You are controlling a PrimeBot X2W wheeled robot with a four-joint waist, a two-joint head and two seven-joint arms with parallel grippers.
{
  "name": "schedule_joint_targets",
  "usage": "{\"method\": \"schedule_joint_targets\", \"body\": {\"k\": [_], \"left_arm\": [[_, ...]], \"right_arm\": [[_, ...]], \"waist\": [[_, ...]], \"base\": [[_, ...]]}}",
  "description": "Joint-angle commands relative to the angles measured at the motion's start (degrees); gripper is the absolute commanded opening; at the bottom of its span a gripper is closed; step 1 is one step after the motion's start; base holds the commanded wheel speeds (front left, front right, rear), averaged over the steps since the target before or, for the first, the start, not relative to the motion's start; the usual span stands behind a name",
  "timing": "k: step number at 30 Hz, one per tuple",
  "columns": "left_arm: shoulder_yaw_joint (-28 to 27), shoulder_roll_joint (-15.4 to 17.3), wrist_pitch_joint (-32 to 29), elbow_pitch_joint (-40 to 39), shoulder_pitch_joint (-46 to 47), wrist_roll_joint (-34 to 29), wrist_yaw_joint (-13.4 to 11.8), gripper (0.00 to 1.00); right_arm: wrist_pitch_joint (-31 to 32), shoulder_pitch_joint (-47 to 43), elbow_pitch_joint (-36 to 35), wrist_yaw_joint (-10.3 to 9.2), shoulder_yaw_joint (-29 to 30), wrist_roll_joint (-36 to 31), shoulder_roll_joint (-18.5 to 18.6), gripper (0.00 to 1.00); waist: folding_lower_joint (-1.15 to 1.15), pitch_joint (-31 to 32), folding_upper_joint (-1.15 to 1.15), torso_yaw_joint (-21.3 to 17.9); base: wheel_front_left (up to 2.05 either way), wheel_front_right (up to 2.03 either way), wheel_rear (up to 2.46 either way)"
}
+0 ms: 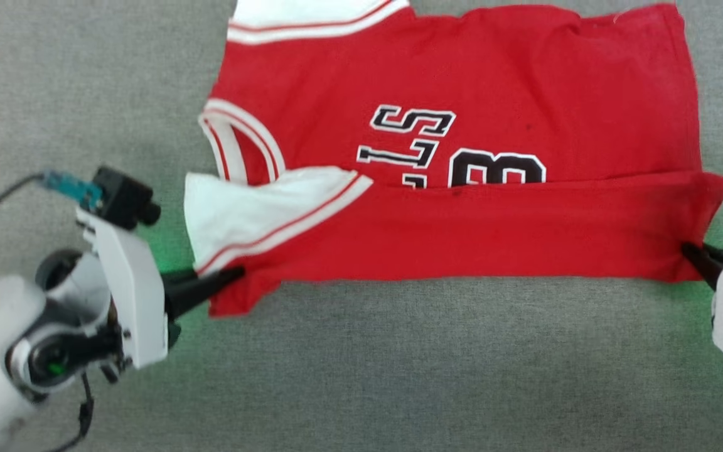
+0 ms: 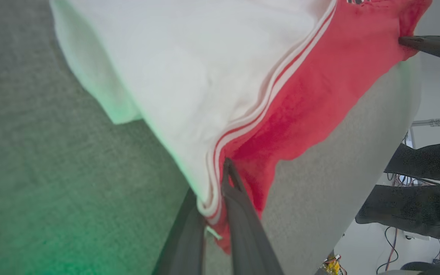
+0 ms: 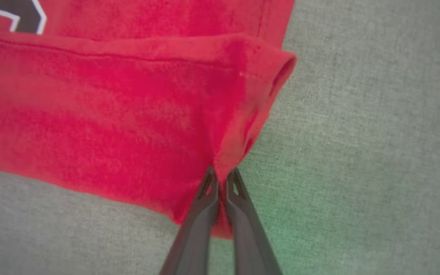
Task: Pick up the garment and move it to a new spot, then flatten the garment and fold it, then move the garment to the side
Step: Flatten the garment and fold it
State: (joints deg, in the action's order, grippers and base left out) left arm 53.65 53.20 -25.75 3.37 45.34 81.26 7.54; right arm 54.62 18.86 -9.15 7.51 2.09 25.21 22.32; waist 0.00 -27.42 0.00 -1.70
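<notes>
Left pincer [image 1: 237,272] and right pincer [image 1: 686,248] each clench one end of the near strip of the red jersey T-shirt [image 1: 493,81], already folded over its flattened body on the grey tabletop [image 1: 399,376], so flattening looks done, folding begun, the sideways move not yet made.

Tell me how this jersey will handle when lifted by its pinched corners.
Probably floppy: the garment lies folded over itself and puckers where the right tool pinches it. Lifted, the span toward the left tool would likely sag. The loose white sleeve may flop out of place.
</notes>
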Motion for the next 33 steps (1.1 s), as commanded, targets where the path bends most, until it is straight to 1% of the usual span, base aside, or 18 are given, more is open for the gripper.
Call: {"method": "schedule_joint_targets", "body": {"k": [1,9,14,17,18,19,20,21,22,25,28,30,33], "left_arm": [[0.9,0.8,0.7,-0.6,-2.7,0.3,-0.1,0.00],[1.4,5.0,5.7,-5.8,-9.4,0.6,-0.2,0.00],[1.5,6.1,7.6,-8.3,-11.7,0.7,-0.9,0.00],[1.0,6.0,9.8,-9.7,-12.8,0.7,-1.6,0.00],[0.9,5.8,10.1,-9.8,-12.9,0.8,-1.7,0.16],[0.7,5.7,10.6,-9.7,-12.9,0.6,-1.8,0.45],[0.5,5.5,11.1,-9.6,-13.0,0.6,-2.0,0.70],[0.4,5.3,11.6,-9.6,-13.1,0.4,-2.0,0.94],[0.3,5.0,12.1,-9.5,-13.3,0.5,-2.0,1.00],[-0.1,4.8,13.6,-9.2,-13.8,0.5,-2.2,1.00],[-1.0,4.2,16.7,-8.9,-14.9,0.8,-2.5,1.00],[-1.9,3.6,19.8,-8.6,-15.7,0.6,-3.0,1.00],[-4.1,2.0,26.7,-7.0,-17.0,-0.3,-3.9,1.00]], "right_arm": [[0.2,-1.8,-0.6,-0.05,0.7,0.9,0.3,0.00],[0.9,-10.8,-5.8,-0.06,4.8,4.0,1.9,0.00],[0.8,-14.7,-8.1,-0.06,6.7,4.8,2.4,0.00],[-0.6,-16.3,-9.7,-0.06,7.9,4.8,1.4,0.00],[-1.2,-16.5,-9.9,-0.06,8.1,4.5,1.3,0.24],[-1.8,-16.7,-10.0,-0.06,8.1,4.3,1.2,0.47],[-2.4,-16.9,-10.1,-0.06,8.1,4.2,1.1,0.98],[-3.1,-17.0,-10.2,-0.05,8.1,4.1,1.1,1.00],[-3.9,-17.1,-10.3,-0.05,8.3,3.9,1.0,1.00],[-5.3,-17.1,-10.5,-0.05,8.5,3.8,0.9,1.00],[-8.1,-16.8,-11.2,-0.05,9.0,3.4,0.8,1.00],[-11.1,-16.3,-12.0,-0.05,8.5,2.8,1.2,1.00],[-16.4,-14.7,-11.9,-0.05,6.7,1.6,1.0,1.00]], "waist": [[0.00,1.4,0.00,0.5],[0.00,3.1,0.00,2.0],[0.00,3.4,0.00,2.4],[0.00,3.5,0.00,2.5],[0.00,3.5,0.00,2.5],[0.00,3.6,0.00,2.6],[0.00,3.8,0.00,2.6],[0.00,4.0,0.00,2.7],[0.00,4.2,0.00,2.7],[0.00,4.7,0.00,2.9],[0.00,5.6,0.00,3.2],[0.00,6.2,0.00,3.7],[0.00,6.7,0.00,4.3]], "base": [[0.00,0.00,0.00],[0.00,0.00,0.00],[0.00,0.00,0.00],[0.00,0.00,0.00],[0.00,0.00,0.00],[0.00,0.00,0.00],[0.00,0.00,0.00],[0.00,0.00,0.00],[0.00,0.00,0.00],[0.00,0.00,0.00],[0.00,0.00,0.00],[0.00,0.00,0.00],[0.00,0.00,0.00]]}}
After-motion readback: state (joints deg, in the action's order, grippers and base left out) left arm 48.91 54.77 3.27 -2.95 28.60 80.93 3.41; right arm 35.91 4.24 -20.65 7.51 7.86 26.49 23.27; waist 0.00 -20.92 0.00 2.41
